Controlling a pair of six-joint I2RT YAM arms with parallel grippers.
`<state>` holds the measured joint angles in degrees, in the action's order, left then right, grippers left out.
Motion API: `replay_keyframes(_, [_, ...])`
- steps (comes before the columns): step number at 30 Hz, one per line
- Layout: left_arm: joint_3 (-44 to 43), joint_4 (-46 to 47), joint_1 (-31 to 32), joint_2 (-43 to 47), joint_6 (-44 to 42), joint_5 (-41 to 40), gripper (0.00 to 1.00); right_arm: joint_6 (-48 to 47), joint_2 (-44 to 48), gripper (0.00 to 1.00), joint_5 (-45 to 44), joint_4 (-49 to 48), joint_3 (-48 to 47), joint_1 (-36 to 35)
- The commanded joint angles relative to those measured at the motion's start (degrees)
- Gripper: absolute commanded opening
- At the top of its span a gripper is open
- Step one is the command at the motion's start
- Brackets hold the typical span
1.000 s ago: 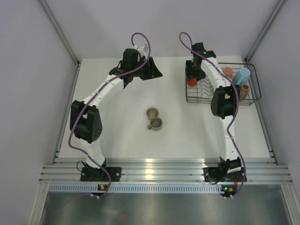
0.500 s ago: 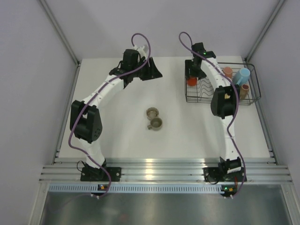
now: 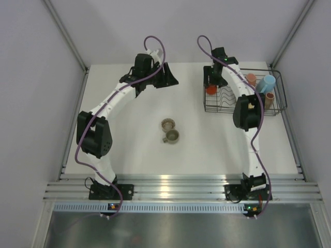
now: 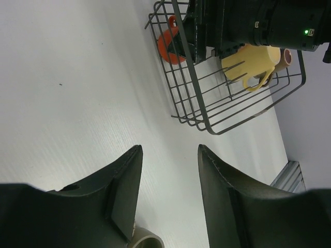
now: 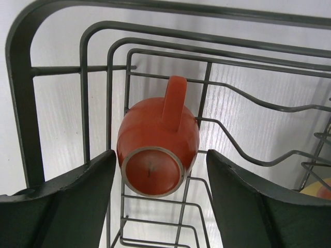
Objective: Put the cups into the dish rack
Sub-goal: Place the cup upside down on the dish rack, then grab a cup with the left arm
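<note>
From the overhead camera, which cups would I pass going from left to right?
Two grey-olive cups → orange cup at the dish rack's left end → pink-salmon cup → light blue cup.

The dish rack (image 5: 20, 103) is dark coated wire, smooth, with a dull sheen. The orange cup (image 5: 155, 135) looks like glazed ceramic, satin rather than glossy, with a paler bare ring round its foot. The yellow cup (image 4: 257, 55) has a similar smooth glaze. The counter (image 4: 77, 77) is white and matt, with a fine grain-like texture. The right fingers (image 5: 67, 196) and left fingers (image 4: 119, 202) look like matt dark plastic. Brushed metal rails (image 3: 170, 186) catch the light.
</note>
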<state>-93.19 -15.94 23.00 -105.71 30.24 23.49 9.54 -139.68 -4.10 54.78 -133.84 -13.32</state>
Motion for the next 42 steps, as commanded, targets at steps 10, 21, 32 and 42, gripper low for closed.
replay_keyframes(10, [-0.5,0.74,-0.42,4.72,-2.11,0.07,0.53,2.32,16.01,0.75,0.93,-16.1,6.66,-0.92])
replay_keyframes(21, [9.06,-2.24,-0.15,11.75,-7.73,-4.66,0.53,3.38,28.57,0.74,1.99,-20.06,17.81,-1.0])
replay_keyframes(32, [26.9,-8.14,8.54,23.43,-12.93,-20.31,0.52,3.73,46.05,0.75,0.5,-23.58,38.82,-1.27])
replay_keyframes(42, [36.14,-8.14,11.1,26.61,-11.96,-25.33,0.51,4.26,56.26,0.75,-0.74,-22.97,46.73,-1.27])
